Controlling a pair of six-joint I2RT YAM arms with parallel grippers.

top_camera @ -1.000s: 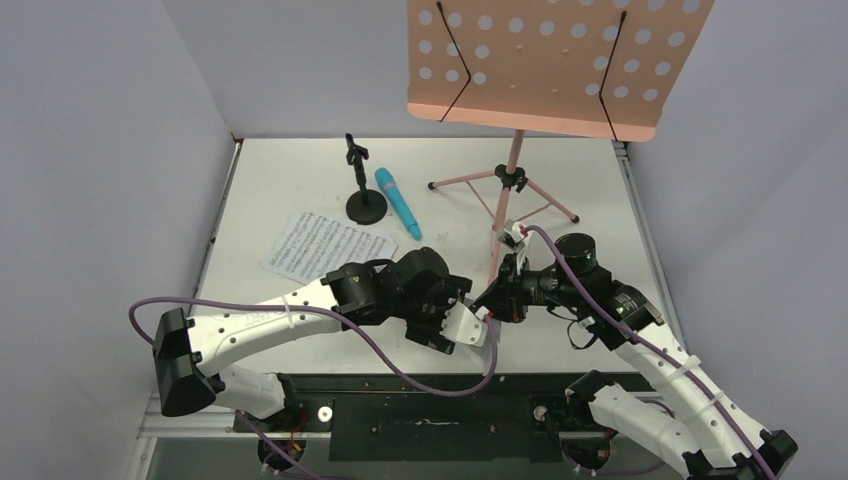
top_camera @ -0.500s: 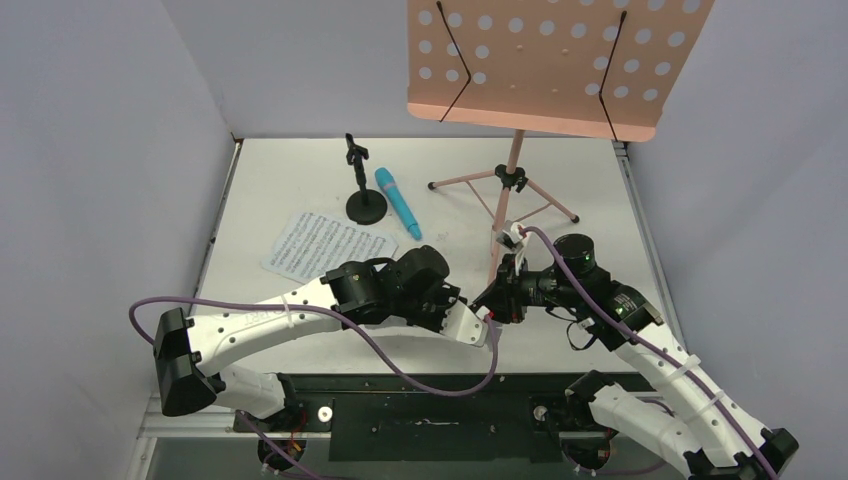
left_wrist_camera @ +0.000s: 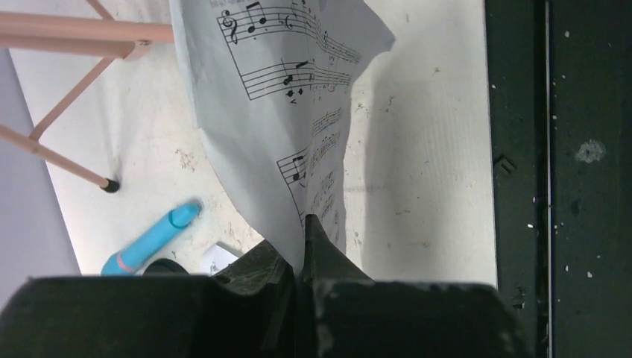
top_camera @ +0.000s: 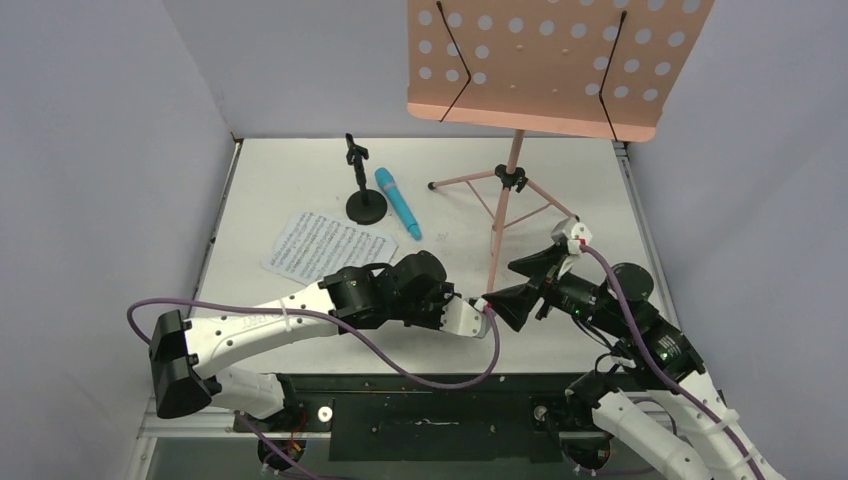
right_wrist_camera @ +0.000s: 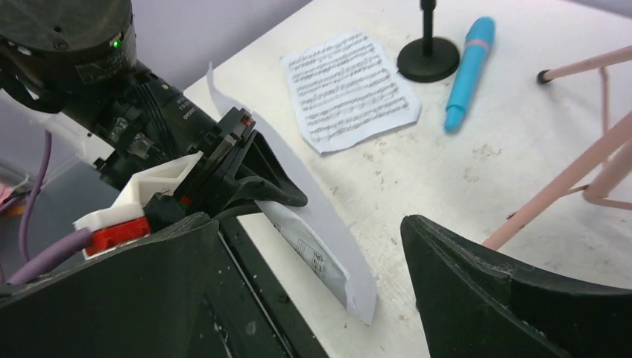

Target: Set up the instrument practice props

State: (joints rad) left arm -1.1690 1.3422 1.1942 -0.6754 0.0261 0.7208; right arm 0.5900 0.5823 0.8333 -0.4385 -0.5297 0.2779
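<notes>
My left gripper (left_wrist_camera: 304,224) is shut on the lower edge of a white sheet-music page (left_wrist_camera: 283,89), which stands curled above the table's near edge. In the right wrist view the same held page (right_wrist_camera: 332,231) hangs from the left gripper (right_wrist_camera: 276,194). My right gripper (top_camera: 515,283) stands wide open just right of it, touching nothing. A second page (top_camera: 328,247) lies flat on the table. Behind it stand the black mic stand (top_camera: 363,195) and the blue microphone (top_camera: 397,203), which lies on the table. The pink music stand (top_camera: 555,60) stands at the back on tripod legs (top_camera: 505,200).
Grey walls close in the table on the left, back and right. A black strip (left_wrist_camera: 559,149) runs along the table's near edge. One pink tripod leg (right_wrist_camera: 566,186) slants down just left of my right gripper. Purple cables (top_camera: 420,375) loop from both arms.
My left gripper has shut on the page. My right gripper has opened, let the page go and drawn back to the right.
</notes>
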